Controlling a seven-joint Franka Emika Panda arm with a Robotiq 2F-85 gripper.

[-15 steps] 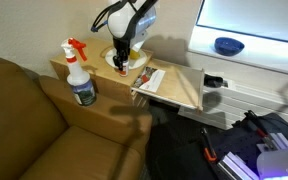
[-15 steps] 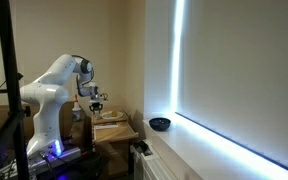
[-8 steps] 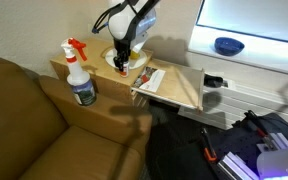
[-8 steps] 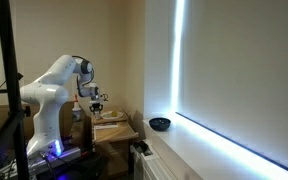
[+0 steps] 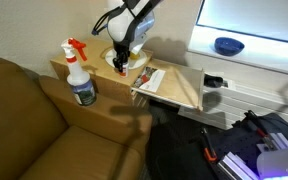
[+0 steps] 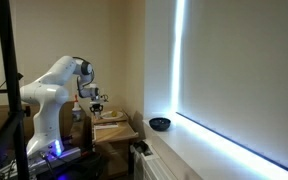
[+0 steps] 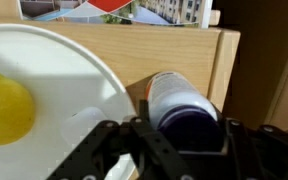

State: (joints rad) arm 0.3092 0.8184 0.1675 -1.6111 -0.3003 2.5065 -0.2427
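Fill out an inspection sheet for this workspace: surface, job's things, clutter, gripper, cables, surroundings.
Surface: wooden side table, light wood.
Job's things: white cylinder with a dark end, beside the white plate; yellow fruit on the plate.
Clutter: spray bottle upright on the couch's armrest.
Grippers: gripper over the table, jaws either side of the cylinder, apparently releasing it.
Cables: dark ones looping over the top of the robot arm.
Surroundings: brown couch against the table; blue bowl on the window ledge.

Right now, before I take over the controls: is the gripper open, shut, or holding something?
Gripper: partly open, releasing the white cylindrical container with a dark blue end, beside the round white plate.
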